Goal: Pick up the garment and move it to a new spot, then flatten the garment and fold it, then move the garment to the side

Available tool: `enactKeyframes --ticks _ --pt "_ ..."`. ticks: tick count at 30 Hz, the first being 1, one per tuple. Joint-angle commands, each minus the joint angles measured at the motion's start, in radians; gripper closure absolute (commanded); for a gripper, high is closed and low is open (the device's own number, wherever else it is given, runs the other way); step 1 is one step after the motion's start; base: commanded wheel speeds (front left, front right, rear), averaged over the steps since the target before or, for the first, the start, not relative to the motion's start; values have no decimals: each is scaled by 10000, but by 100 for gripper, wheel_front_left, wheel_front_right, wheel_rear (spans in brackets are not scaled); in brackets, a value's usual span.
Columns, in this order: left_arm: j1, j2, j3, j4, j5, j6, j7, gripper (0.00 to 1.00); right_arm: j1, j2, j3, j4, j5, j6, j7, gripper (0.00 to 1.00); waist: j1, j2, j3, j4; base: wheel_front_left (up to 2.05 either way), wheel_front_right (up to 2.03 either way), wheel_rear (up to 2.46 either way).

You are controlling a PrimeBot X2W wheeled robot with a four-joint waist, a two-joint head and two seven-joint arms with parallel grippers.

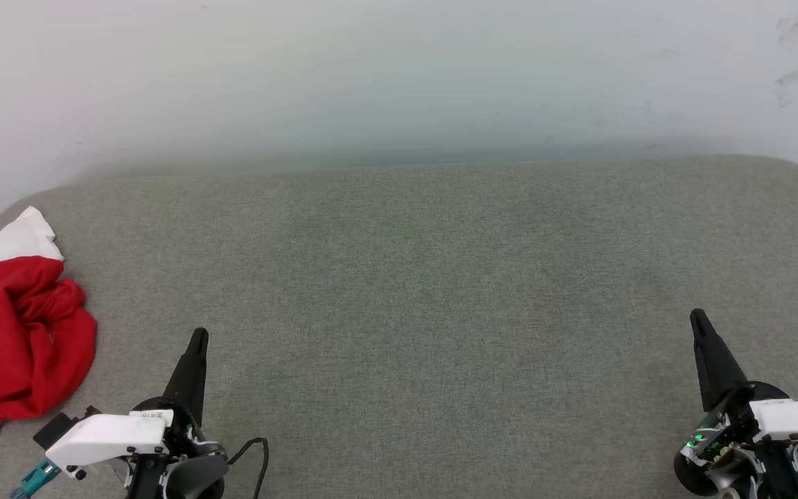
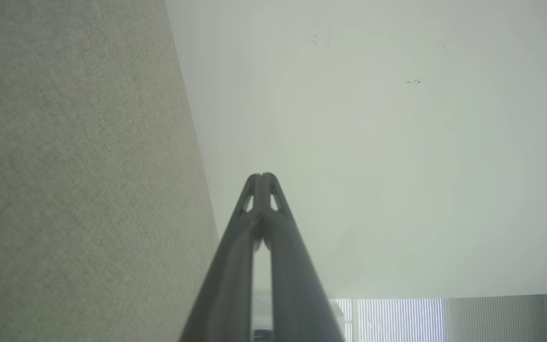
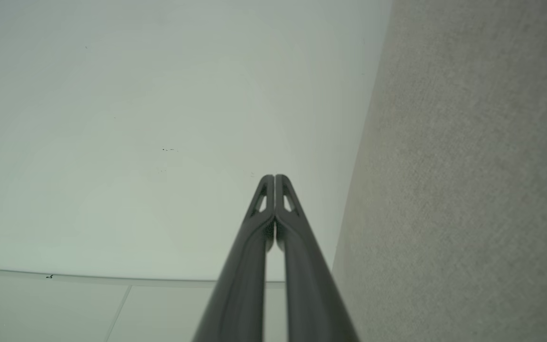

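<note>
The garment (image 1: 18, 339), red with white sleeve parts, lies crumpled in a heap at the far left edge of the grey fabric surface (image 1: 427, 291). My left gripper (image 1: 199, 337) hovers at the lower left, just right of the heap and apart from it, its dark fingers pressed together and holding nothing. At the lower right my right gripper (image 1: 697, 319) is likewise shut and empty. In the left wrist view the left gripper (image 2: 263, 176) has its tips touching, pointing toward the pale wall. The right gripper (image 3: 274, 177) looks the same in the right wrist view.
A pale wall (image 1: 399, 76) rises right behind the grey surface, whose back corners are rounded. A black cable (image 1: 257, 457) loops by the left wrist. Window blinds (image 2: 397, 318) appear in the left wrist view.
</note>
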Motion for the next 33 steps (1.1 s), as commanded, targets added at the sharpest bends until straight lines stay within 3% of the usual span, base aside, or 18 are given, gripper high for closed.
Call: enactKeyframes --ticks 1,11,12,23,33 --pt "-84 -13 36 9 27 -24 26 100 -125 30 0 7 -52 -3 15 100 0 0 0 0 0 0 0" --pt "-83 -13 32 8 25 -24 23 100 -124 30 0 7 -50 -3 13 100 0 0 0 0 0 0 0" --pt "15 -2 -9 25 -1 2 -7 0 19 0 3 23 1 0 -8 0 0 0 0 0 0 0 0" --pt "373 -29 -91 -99 191 6 -398 0 372 13 39 62 -388 -2 -396 0 0 0 8 -10 0 0 0" --pt "359 -25 330 -458 1989 258 -868 0 509 12 -93 -575 -2181 -2 -865 0 0 0 32 -8 0 0 0"
